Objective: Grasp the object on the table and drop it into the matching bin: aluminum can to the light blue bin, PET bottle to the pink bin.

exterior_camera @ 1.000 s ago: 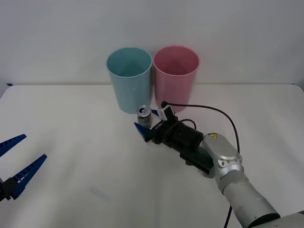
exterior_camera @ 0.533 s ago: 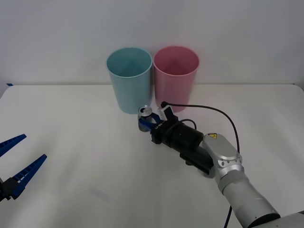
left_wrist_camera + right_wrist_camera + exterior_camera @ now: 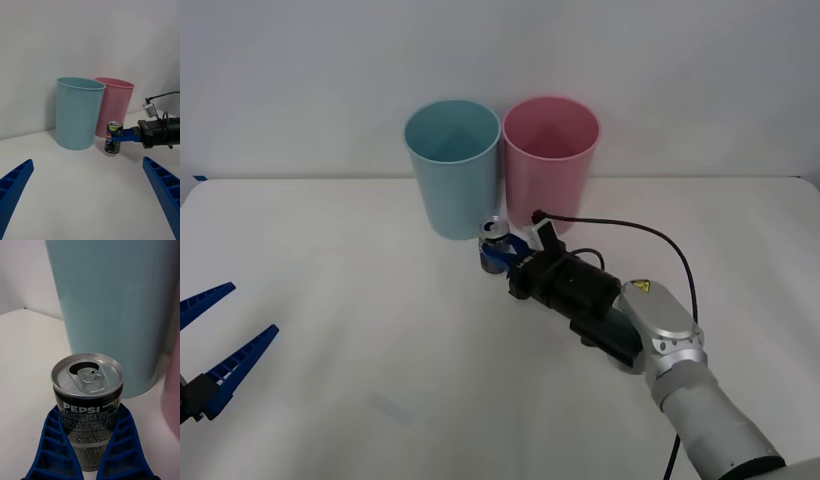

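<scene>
**Can clamped in front of the two bins**

At the left edge of the wide white matte table [image 3: 330, 300], the left gripper [image 3: 220, 340] hangs idle with its jaws apart. Farther right stands the tall pale teal-blue plastic bin [image 3: 452, 165], with the small silver-grey metal can [image 3: 495, 243] upright just before it, on the side nearest the tall pink plastic bin [image 3: 550, 160]. The right gripper [image 3: 502, 256] has its blue ribbed jaws clamped on the can's dark sides.

The right arm is silver-grey metal with a black cylindrical wrist, a yellow warning sticker, a looping black cable and a blue ribbed hand [image 3: 498, 256]; the left hand [image 3: 215, 345] has matching blue ribbed fingers.
</scene>
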Tool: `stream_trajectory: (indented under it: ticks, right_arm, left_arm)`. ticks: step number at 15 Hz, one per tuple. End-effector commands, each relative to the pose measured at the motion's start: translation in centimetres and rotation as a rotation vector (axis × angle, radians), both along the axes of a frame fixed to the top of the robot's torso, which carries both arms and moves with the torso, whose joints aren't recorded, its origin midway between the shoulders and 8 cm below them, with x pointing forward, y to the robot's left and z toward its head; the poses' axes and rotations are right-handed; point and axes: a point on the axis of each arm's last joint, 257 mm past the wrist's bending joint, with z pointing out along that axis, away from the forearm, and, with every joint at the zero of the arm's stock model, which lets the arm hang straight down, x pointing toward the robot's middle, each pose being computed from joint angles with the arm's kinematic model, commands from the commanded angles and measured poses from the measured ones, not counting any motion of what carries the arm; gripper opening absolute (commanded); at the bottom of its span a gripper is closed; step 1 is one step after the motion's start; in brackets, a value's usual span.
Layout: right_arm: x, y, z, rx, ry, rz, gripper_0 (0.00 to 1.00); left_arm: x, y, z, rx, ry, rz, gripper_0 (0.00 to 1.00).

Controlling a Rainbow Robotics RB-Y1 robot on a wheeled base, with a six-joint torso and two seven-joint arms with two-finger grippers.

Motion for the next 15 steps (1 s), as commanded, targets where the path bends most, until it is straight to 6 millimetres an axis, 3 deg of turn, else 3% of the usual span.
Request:
stream_trajectory:
  ticks: [1,6,10,15]
  right_arm:
    - [-0.9,-1.7,1.0,0.028,-0.021,-0.006,0.0]
    - [-3.8,-4.4,3.0,0.099,-0.015,-0.002,0.0]
    - [-5.9,-5.7,6.4,0.172,-0.012,0.013,0.0]
    - [-6.6,-5.7,10.9,0.244,-0.025,0.04,0.0]
  left_arm:
    - [0.0,0.0,0.0,0.0,0.0,0.0,1.0]
    - [0.0,0.0,0.0,0.0,0.0,0.0,1.0]
    - [0.0,0.0,0.0,0.0,0.0,0.0,1.0]
    - [0.0,0.0,0.0,0.0,0.0,0.0,1.0]
